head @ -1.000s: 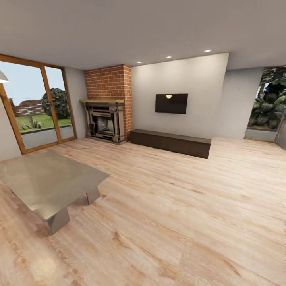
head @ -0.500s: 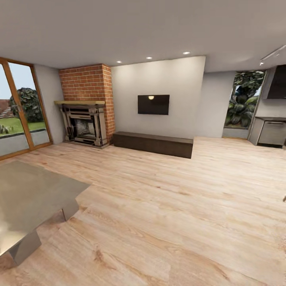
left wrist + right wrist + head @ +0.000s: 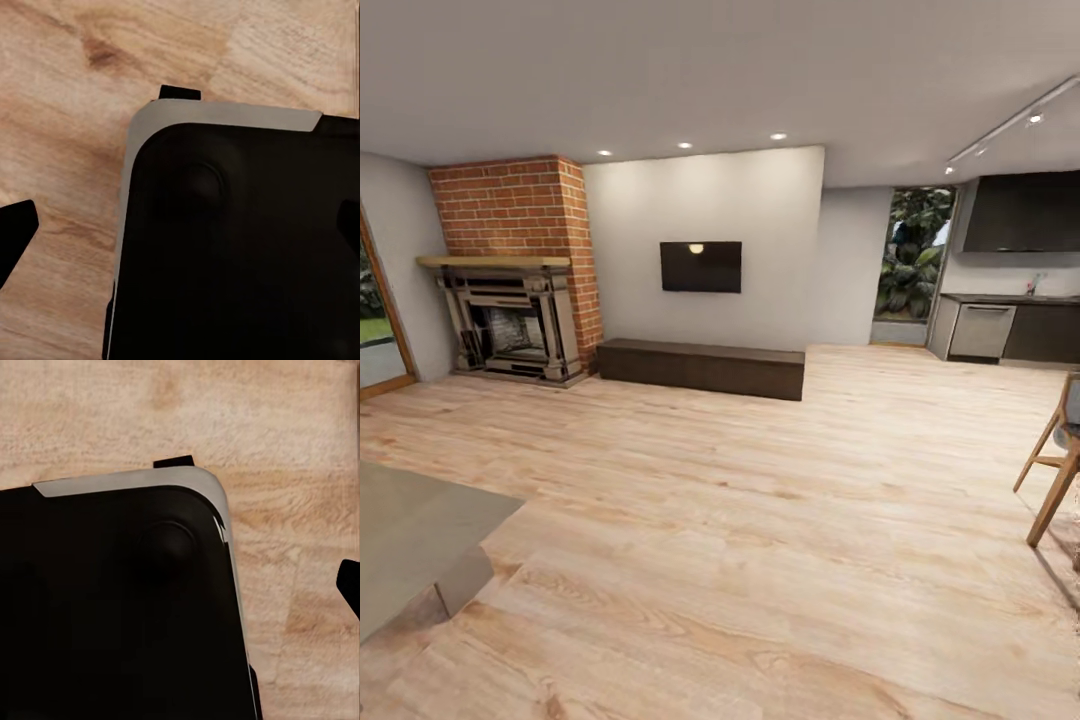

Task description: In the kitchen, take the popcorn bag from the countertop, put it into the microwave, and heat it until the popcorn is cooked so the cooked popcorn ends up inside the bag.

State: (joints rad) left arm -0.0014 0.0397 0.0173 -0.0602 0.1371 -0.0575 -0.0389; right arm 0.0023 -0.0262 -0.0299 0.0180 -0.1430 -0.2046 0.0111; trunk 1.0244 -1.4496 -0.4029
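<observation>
The kitchen countertop lies far right across the wood floor; I cannot tell either pincer's state.

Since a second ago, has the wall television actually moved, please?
No. The television keeps its place beside the brick fireplace and above the low bench; all slid left together, so the camera turned right.

Living room, far from the cooking area

A brick fireplace stands beside a wall television over a long dark bench; a grey low table and wooden chair flank the wood floor.
</observation>
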